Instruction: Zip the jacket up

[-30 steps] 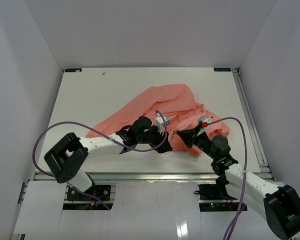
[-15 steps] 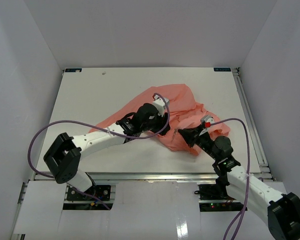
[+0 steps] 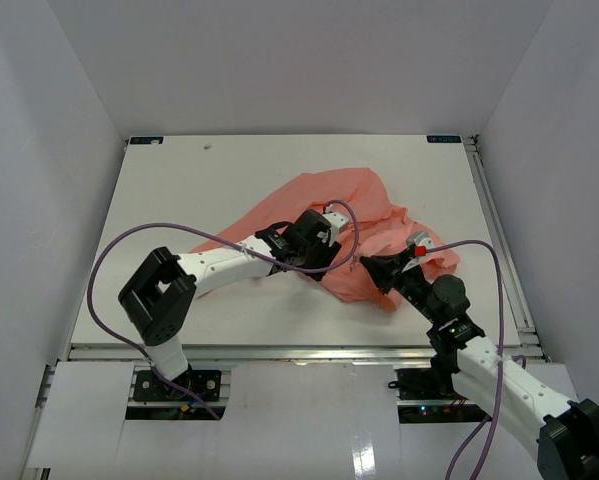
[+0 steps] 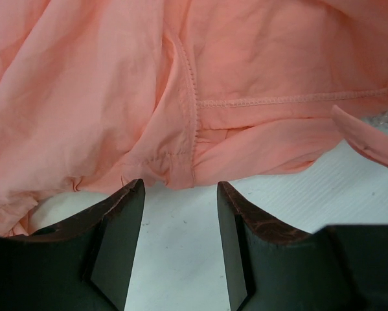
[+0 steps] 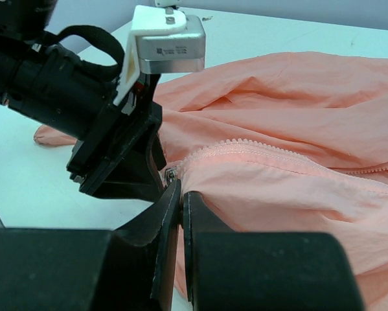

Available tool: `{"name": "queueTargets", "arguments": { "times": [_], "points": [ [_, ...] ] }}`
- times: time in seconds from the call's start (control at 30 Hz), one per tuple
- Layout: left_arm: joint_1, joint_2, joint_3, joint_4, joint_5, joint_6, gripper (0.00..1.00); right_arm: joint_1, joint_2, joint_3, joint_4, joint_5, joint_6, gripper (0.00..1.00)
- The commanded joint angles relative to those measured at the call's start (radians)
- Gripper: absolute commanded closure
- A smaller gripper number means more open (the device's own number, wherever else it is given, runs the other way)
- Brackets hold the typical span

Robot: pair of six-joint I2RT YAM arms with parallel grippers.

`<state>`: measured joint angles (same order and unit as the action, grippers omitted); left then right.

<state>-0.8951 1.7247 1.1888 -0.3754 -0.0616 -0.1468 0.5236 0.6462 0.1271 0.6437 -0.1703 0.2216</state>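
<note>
The salmon-pink jacket (image 3: 329, 210) lies crumpled on the white table, right of centre. My right gripper (image 3: 371, 270) is shut on its near edge, where the zip's row of teeth (image 5: 265, 150) ends. A small metal slider (image 5: 171, 175) sits right at my right gripper's (image 5: 181, 188) tips. My left gripper (image 3: 329, 265) is close to the left of the right one, also at the near edge of the cloth. The left gripper (image 4: 179, 194) is open, with bare table between its fingers and a stitched hem fold (image 4: 181, 165) just beyond the tips.
White walls enclose the table (image 3: 179, 190) on three sides. A metal rail (image 3: 499, 240) runs along the right edge. Purple cables (image 3: 109, 260) loop off both arms near the front. The left arm's camera housing (image 5: 168, 39) stands close before the right gripper.
The left arm has moved a little farther back over the jacket's near hem, ending beside the right gripper. The right gripper stayed shut and shifted only slightly.
</note>
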Motion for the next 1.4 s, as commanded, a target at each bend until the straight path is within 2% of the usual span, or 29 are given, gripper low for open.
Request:
{"name": "queueTargets", "arguments": {
  "times": [0.0, 0.4, 0.73, 0.9, 1.0, 1.03, 1.23, 1.37],
  "points": [
    [-0.001, 0.015, 0.082, -0.039, -0.005, 0.054, 0.41, -0.004, -0.029, -0.005, 0.013, 0.021, -0.004, 0.92],
    [-0.001, 0.115, 0.16, -0.105, -0.065, 0.081, 0.46, -0.003, -0.054, -0.012, -0.003, 0.032, -0.008, 0.92],
    [-0.002, 0.136, 0.167, -0.106, -0.043, 0.079, 0.49, -0.004, -0.063, -0.011, -0.011, 0.038, -0.01, 0.92],
    [-0.001, 0.141, 0.16, -0.106, -0.022, 0.081, 0.73, -0.002, -0.062, -0.006, -0.013, 0.044, -0.012, 0.92],
    [-0.002, 0.132, 0.157, -0.105, 0.008, 0.078, 0.96, -0.004, -0.055, -0.002, -0.013, 0.044, -0.013, 0.92],
    [-0.001, 0.129, 0.156, -0.105, 0.021, 0.076, 0.99, -0.004, -0.053, 0.0, -0.015, 0.044, -0.014, 0.92],
    [0.012, 0.092, 0.153, -0.085, 0.109, 0.043, 1.0, -0.002, -0.029, 0.011, -0.013, 0.036, -0.019, 0.92],
    [0.075, 0.038, 0.125, -0.031, 0.173, -0.038, 1.0, -0.004, 0.024, 0.019, 0.015, 0.001, -0.022, 0.92]
  ]
}}
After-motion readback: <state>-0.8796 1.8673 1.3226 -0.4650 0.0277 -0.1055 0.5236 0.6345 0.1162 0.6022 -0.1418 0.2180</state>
